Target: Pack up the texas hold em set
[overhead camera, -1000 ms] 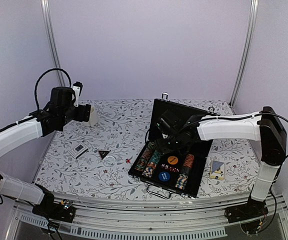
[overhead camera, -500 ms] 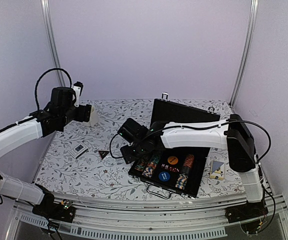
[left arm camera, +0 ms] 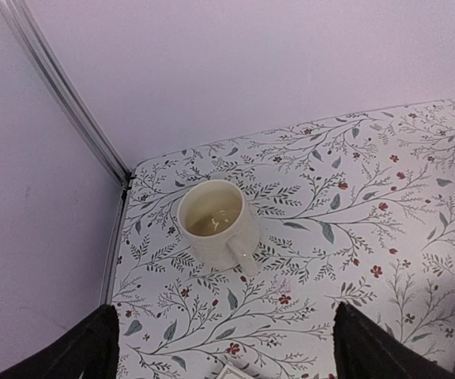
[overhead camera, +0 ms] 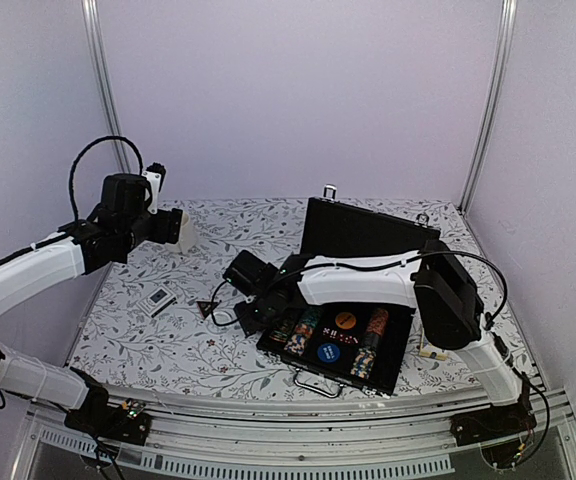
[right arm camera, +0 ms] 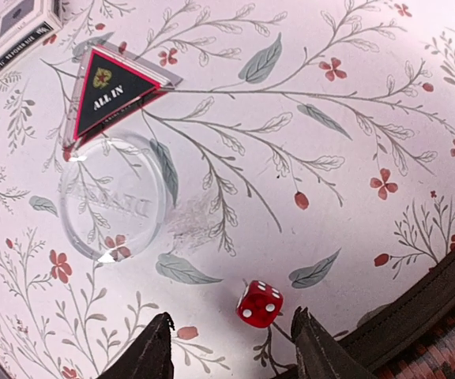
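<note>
While chips [overhead camera: 310,322] sit in the open case [overhead camera: 368,232], the triangle [overhead camera: 206,307] and card box [overhead camera: 158,299] lie out on the table [overhead camera: 218,350]. Left wrist: the left hand [left arm camera: 227,355] is spread, empty, above a mug [left arm camera: 216,223]. Right wrist: the right hand [right arm camera: 231,351] is spread over a loose red die [right arm camera: 260,303].

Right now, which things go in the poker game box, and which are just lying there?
Part of the job: briefcase, chip rows, red die, black triangle, clear disc, card deck.
Just lying about: cream mug.
</note>
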Robot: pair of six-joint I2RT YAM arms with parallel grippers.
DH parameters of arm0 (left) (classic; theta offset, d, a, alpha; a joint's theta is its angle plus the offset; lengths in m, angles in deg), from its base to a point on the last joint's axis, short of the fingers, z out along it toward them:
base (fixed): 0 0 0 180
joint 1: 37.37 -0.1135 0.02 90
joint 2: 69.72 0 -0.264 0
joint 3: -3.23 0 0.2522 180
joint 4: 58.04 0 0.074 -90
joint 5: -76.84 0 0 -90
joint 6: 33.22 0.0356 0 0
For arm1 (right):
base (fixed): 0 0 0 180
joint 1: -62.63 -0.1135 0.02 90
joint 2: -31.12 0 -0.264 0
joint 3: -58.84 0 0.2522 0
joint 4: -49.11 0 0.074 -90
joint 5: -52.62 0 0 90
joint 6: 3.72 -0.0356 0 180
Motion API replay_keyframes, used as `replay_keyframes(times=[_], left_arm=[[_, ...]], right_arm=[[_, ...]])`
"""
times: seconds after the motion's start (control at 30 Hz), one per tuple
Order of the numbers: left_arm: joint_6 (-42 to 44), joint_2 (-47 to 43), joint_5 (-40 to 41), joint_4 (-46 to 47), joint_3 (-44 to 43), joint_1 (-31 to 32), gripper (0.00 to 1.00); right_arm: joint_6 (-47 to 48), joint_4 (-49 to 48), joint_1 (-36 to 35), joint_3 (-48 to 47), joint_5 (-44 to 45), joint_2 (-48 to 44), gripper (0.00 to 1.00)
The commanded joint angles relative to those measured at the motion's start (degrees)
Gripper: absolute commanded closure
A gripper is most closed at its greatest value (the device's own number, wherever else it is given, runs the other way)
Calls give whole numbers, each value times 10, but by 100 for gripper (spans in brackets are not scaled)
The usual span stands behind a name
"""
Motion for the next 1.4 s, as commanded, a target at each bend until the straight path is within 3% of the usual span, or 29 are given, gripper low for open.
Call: replay_keyframes(times=[0.0,0.8,1.37], left_arm=[[7,-12,5,12,5,7,6],[7,-5,2,8,2,7,5],[7,-3,-2,5,0,7,5]], right_arm=[[11,6,0,-20,-3,28,49],[32,11,0,-39,32,59,61],[32,12,0,-38,35,52,76]])
